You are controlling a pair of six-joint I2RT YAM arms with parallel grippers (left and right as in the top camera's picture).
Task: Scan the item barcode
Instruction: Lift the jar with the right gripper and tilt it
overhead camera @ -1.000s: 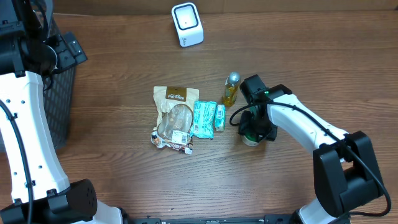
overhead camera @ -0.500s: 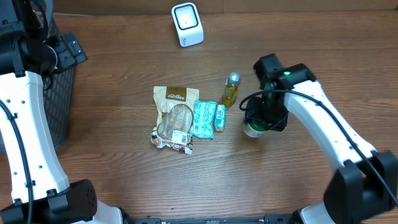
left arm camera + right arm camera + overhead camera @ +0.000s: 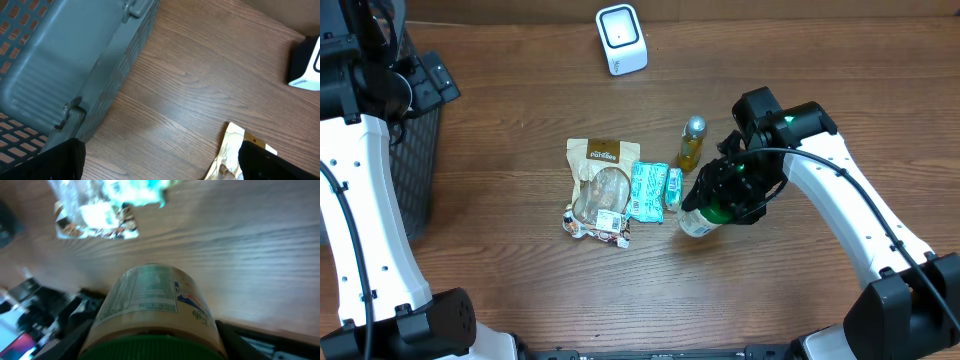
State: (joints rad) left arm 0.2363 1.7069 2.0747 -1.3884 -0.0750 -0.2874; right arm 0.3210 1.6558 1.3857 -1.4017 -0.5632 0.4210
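Your right hand [image 3: 732,188] is clamped on the jar [image 3: 697,222], gripping it at the green-lid end. The jar is held in the air, tilted partway, with its base pointing toward the packets. It is just to the right of the two teal packets [image 3: 648,190] and a little in front of the small bottle [image 3: 691,143] of yellow liquid. In the right wrist view the jar's printed label faces the camera and the wood grain shows beyond it.

The scanner [image 3: 621,38] stands at the far edge, well apart from the jar. The snack bag [image 3: 600,188] lies to the left of the teal packets, touching them.

Your left hand [image 3: 160,155] has its fingers spread wide apart with nothing between them. It is held above the tabletop beside the grey basket [image 3: 60,60].
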